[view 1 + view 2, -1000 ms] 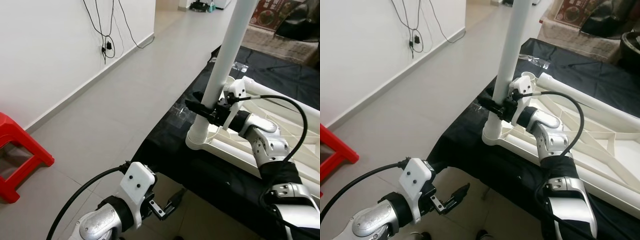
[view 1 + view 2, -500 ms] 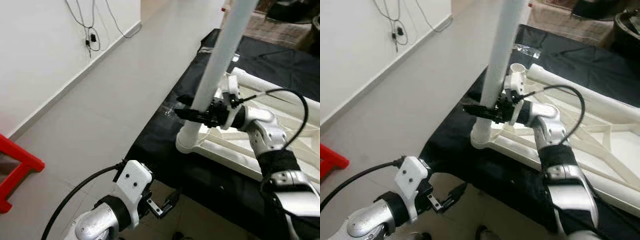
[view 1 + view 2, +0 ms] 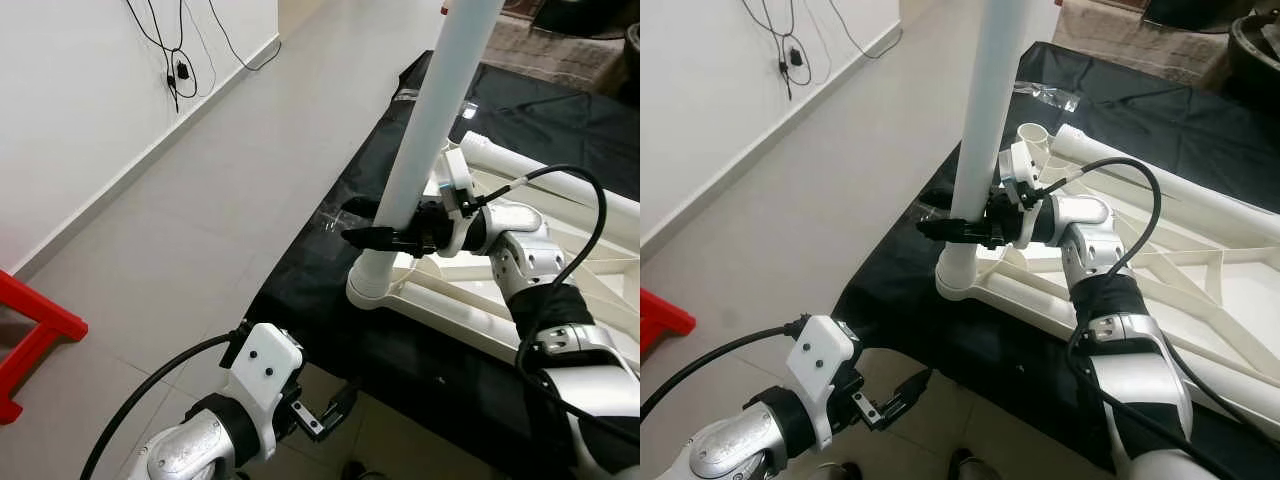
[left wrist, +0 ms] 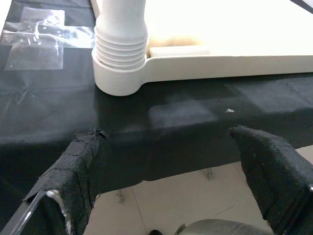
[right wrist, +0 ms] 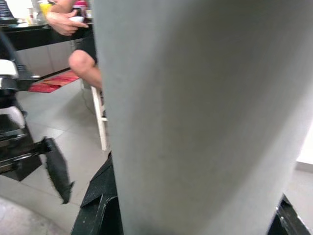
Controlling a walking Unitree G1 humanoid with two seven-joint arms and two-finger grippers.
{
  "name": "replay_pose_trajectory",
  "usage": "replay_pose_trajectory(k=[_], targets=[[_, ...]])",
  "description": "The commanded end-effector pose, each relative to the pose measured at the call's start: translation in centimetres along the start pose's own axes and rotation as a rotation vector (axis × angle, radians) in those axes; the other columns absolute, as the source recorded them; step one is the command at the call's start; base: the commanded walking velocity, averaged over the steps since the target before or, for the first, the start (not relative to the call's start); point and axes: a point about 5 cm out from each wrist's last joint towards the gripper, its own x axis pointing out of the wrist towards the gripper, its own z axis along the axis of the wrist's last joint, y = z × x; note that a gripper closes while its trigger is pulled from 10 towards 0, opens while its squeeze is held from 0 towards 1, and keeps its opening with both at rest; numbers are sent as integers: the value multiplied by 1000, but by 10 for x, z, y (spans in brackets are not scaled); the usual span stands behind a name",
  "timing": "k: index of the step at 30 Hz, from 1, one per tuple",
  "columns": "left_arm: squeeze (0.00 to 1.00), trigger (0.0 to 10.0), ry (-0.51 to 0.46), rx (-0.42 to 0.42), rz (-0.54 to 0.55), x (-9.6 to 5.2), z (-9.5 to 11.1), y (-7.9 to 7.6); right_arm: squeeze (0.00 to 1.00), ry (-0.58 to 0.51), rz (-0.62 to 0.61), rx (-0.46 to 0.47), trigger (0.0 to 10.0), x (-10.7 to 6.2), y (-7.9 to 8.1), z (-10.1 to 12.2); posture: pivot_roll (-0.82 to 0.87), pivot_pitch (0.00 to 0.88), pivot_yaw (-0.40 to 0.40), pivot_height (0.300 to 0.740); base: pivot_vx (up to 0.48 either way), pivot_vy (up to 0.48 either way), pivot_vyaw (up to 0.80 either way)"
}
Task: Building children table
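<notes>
My right jaws are closed around the white table leg low on its shaft, just above the corner socket of the upturned white tabletop, which lies on the black-covered bench. Against a second ago my wrist has rolled and the fingers now reach further past the leg, which stands a little more upright, so I judge I am twisting it home; the ribbed collar looks seated in the socket. My left jaws hang open just off the bench edge, holding nothing. A person's knee is nearby.
</notes>
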Motion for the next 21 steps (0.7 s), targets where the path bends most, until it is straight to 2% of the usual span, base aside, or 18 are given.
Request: replay_pose_trajectory(k=[1,5,7,12,21], targets=[[0,10000,13,-6,-19,-3,0,-4,0,45,78,144,10000,9,15,-33,268,251,-53,740,0,0,0],[0,10000,13,-4,-20,-3,0,-3,0,26,94,140,10000,13,16,-33,264,249,-52,740,0,0,0],[0,10000,12,0,-24,-2,1,-4,0,-20,68,148,10000,17,15,-36,266,242,-54,740,0,0,0],[0,10000,8,2,-23,-2,1,-4,0,-53,26,164,10000,14,16,-41,270,236,-52,740,0,0,0],[0,10000,5,11,-24,1,2,-1,0,-33,-93,147,10000,-5,32,-54,260,235,-40,740,0,0,0]])
